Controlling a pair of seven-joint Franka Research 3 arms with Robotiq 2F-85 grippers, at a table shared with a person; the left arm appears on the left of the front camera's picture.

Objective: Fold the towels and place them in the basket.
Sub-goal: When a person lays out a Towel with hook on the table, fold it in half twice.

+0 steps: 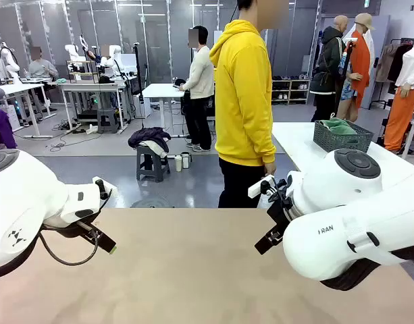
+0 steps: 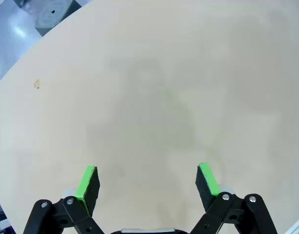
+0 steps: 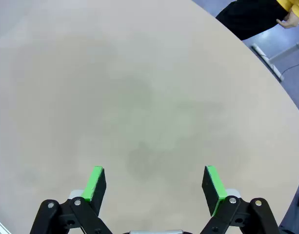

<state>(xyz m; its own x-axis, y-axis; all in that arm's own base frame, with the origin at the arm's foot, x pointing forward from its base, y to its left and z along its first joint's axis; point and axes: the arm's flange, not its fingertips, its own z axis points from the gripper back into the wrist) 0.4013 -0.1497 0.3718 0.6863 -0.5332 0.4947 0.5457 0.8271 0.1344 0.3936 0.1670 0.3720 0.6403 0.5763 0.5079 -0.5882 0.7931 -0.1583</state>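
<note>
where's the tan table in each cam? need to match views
Front view: table fills the lower half, between the arms.
Left wrist view: table under the open left gripper; its edge cuts the top left corner.
Right wrist view: table under the open right gripper; its edge runs down the right side.
Shared landmark: person in yellow beyond the far edge, centre in front view, top right in right wrist view.
</note>
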